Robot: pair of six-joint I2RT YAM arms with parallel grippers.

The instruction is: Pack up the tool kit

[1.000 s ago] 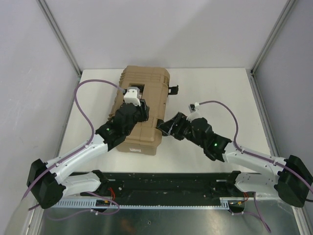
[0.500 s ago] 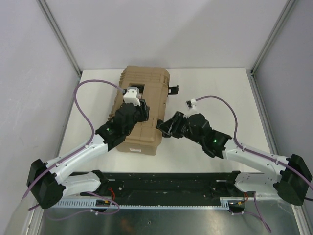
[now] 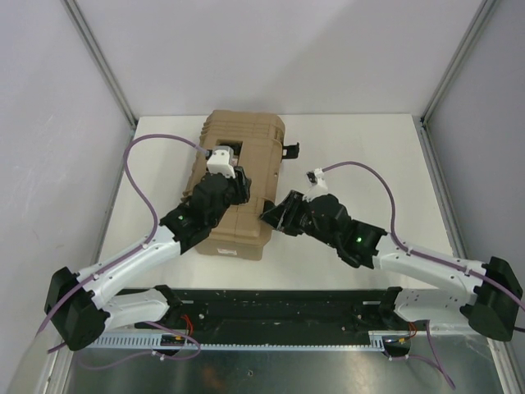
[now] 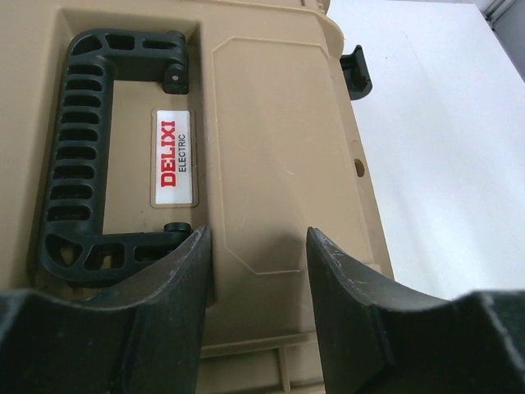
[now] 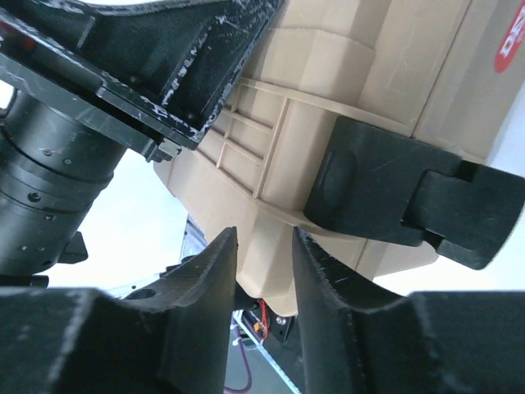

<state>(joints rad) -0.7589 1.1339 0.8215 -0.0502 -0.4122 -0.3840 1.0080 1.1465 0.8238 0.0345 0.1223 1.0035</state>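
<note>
Case position: tan tool case [image 3: 242,164] lies lid-down-shut on the white table [image 3: 361,139], left of centre, handle [image 4: 90,156] folded flat into its recess beside the red-lettered label [image 4: 174,156].
Latches: 2 black ones on the case's right side. The far latch [image 4: 355,71] sticks out from the wall; the near latch [image 5: 394,193] also looks unfastened.
Risk 1: case slides or pivots away when the near latch is pushed, if the arm on the lid does not bear down enough.
Risk 2: right fingers slip past the latch and catch the ribbed case wall instead, since they sit to one side of it.
Risk 3: the 2 arms crowd each other; the left arm's body fills the upper left of the right wrist view.
Left claw: left gripper [image 4: 258,238] about half open over the lid, pinching nothing; whether the tips press the plastic I cannot tell.
Right claw: right gripper [image 5: 264,238] only narrowly parted, holding nothing, close against the case's near corner, just beside the near latch and not on it.
</note>
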